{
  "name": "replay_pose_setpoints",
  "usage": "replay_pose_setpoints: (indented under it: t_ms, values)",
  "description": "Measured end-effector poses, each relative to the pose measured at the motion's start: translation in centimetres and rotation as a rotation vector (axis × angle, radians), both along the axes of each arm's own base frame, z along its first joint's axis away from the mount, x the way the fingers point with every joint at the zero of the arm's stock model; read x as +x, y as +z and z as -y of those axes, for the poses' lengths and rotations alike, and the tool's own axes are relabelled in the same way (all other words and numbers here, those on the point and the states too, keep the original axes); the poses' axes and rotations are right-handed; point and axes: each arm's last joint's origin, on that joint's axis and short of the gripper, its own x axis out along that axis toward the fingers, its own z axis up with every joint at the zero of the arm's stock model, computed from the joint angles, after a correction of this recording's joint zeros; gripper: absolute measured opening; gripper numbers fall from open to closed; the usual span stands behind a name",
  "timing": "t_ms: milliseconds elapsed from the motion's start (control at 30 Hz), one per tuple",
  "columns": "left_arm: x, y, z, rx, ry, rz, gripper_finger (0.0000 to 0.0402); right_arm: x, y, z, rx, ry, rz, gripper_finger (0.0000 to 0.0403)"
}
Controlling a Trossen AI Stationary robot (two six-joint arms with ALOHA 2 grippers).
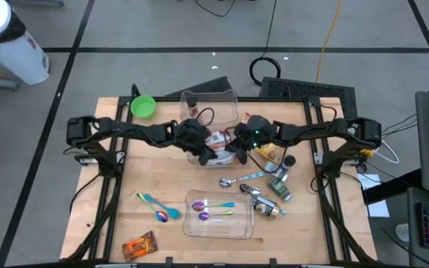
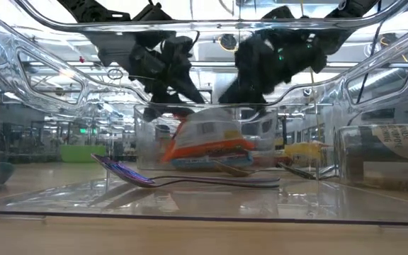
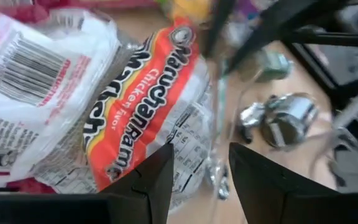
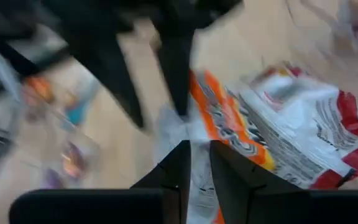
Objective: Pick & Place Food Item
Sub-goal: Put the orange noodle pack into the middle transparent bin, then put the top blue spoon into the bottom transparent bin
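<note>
The right tool (image 4: pixel 199 163) has its two fingers drawn nearly together over the thin edge of a noodle packet (image 4: pixel 272 140), and from the wrist view it looks to be pinching the crinkled wrapper rather than the block inside. The left tool (image 3: pixel 199 171) stands spread, its fingers set apart on either side of the same noodle packet (image 3: pixel 135 112), so both arms meet over one item at the middle of the bench (image 1: pixel 125 193). The packet sits in a small clear tub (image 1: pixel 208 152), low against its wall in the low view. To do this well, I would judge the right tool should keep its pinch firm and lift straight up so the wrapper clears the tub's rim without dragging the tub along; the left tool could steady the tub or back off so the two do not collide. Wrapper film slips easily, so a slow rise seems wise. Nearer the front, a clear tray (image 1: pixel 218 216) holds spoons (image 1: pixel 213 205), well apart from the action.
</note>
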Motion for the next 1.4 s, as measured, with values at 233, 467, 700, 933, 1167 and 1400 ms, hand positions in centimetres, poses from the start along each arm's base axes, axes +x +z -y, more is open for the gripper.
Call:
replay_pose_setpoints:
  t_ms: [233, 467, 700, 933, 1167, 1400]
  values:
    - [-0.6, 5.6, -0.8, 0.047, 0.038, 0.172, 0.0163, -1.3, 5.8, -0.4, -0.005, 0.005, 0.315, 0.0053]
    - [-3.5, 15.6, -0.3, 0.213, -0.003, 0.492, 0.0163, -4.7, 11.0, -1.3, -0.065, 0.01, 0.519, 0.0054]
    - [-10.3, 21.9, 1.3, 0.408, -0.014, 0.599, 0.0163, -8.6, 13.4, -1.1, -0.2, -0.02, 0.523, 0.0053]
    - [-18.2, 22.1, 3.4, 0.298, 0.052, 0.44, 0.0163, -12.1, 12.8, -0.9, -0.152, -0.082, 0.331, 0.0053]
    - [-20.2, 18.3, 4.3, 0.347, 0.263, 0.52, 0.0163, -13.4, 9.4, -1.6, -0.004, -0.112, 0.366, 0.0052]
    - [-17.7, 13.3, 5.1, 0.149, 0.223, 0.688, 0.0163, -13.9, 6.3, -3.6, 0.253, -0.056, 0.682, 0.0052]
